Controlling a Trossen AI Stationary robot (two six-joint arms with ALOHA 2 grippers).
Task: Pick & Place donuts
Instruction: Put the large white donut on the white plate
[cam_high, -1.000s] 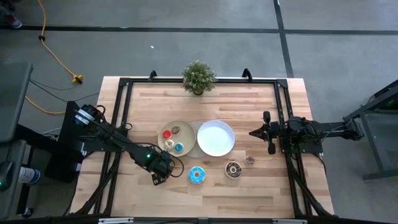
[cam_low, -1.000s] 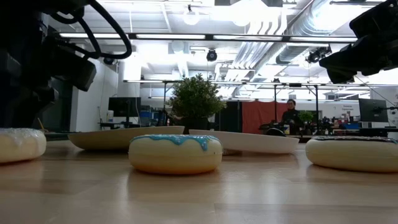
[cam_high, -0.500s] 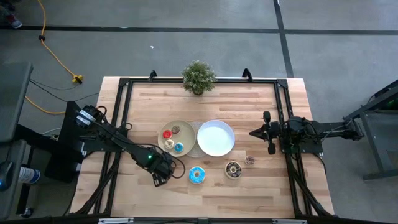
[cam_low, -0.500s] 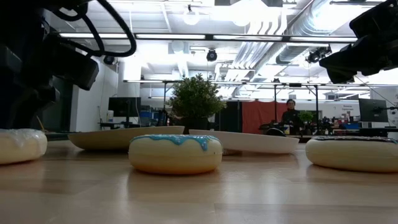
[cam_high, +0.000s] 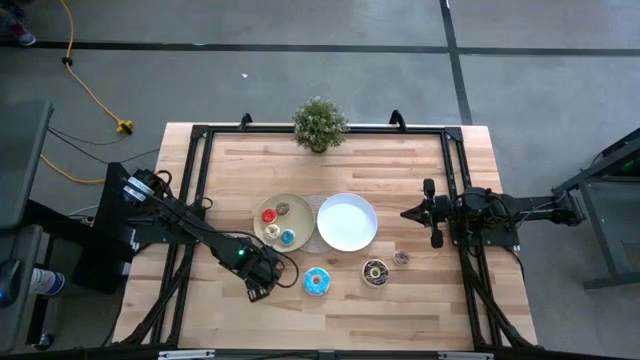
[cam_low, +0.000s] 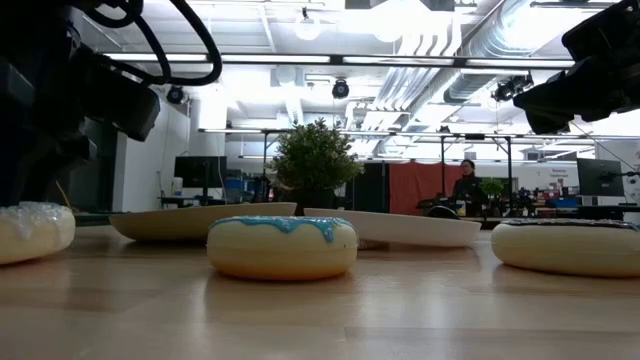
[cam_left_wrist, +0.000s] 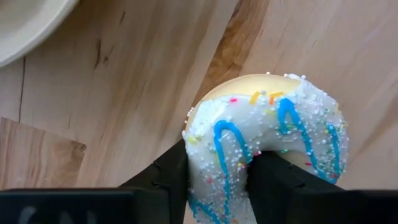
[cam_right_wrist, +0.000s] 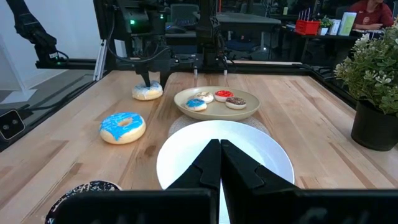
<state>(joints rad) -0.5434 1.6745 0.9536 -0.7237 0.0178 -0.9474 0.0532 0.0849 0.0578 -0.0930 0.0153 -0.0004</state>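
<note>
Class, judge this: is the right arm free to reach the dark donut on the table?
Probably yes. The right gripper is shut and empty, and the dark donut lies on bare table nearby, nothing between them.

From above, we cannot see the sprinkled donut (cam_left_wrist: 267, 143) near the surface's (cam_high: 400, 310) front edge, since the left claw (cam_high: 256, 288) covers it. The low view's edges cut off that donut and the dark donut (cam_low: 570, 245). The smallest donut (cam_high: 401, 258) can be seen from above.
</note>
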